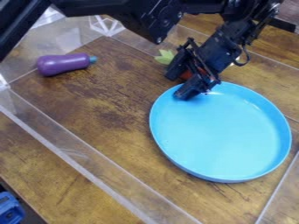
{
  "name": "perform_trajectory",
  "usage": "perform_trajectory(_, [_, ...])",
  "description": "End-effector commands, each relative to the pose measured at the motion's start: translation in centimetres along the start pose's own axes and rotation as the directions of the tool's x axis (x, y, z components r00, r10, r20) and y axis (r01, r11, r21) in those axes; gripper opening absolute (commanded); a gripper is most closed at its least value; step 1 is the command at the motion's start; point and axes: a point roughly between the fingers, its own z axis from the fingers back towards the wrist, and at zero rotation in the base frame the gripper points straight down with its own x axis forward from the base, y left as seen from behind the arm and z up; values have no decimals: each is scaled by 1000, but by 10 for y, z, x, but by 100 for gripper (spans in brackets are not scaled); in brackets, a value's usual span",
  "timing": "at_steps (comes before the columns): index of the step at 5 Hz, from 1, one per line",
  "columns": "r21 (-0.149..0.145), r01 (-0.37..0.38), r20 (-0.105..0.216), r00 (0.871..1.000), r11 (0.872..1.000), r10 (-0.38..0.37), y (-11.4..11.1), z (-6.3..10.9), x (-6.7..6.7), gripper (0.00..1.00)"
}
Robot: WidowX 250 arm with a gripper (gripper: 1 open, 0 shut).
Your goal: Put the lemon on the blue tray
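Only a sliver of a red fruit shows, its leafy top a yellow-green patch in the upper middle of the frame, tucked against the dark body of the gripper (193, 88) and mostly hidden by it. It sits on the wooden table (93, 114), just beyond the upper left rim of the blue tray (222, 131), not on it. Whether the fruit is touching the gripper cannot be told from this view.

The gripper reaches down from the upper right, its black fingers ending at the tray's upper left edge, over or on the rim. The fingers are too dark and bunched to show whether they stand apart or together, so I cannot tell their state.

The blue tray fills the lower right of the frame, a large round plate with a shallow raised rim, nothing lying in it.

Well apart, in the upper left, a purple eggplant (63, 63) lies on its side on the wood.
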Motion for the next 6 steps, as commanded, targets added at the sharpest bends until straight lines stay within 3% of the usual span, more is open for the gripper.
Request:
perform_trajectory(1, [2, -34, 56, 998, 999, 34, 15, 16, -9, 0])
perform_trajectory(6, [-11, -15, 44, 999, 1000, 15, 13, 14, -9, 0])
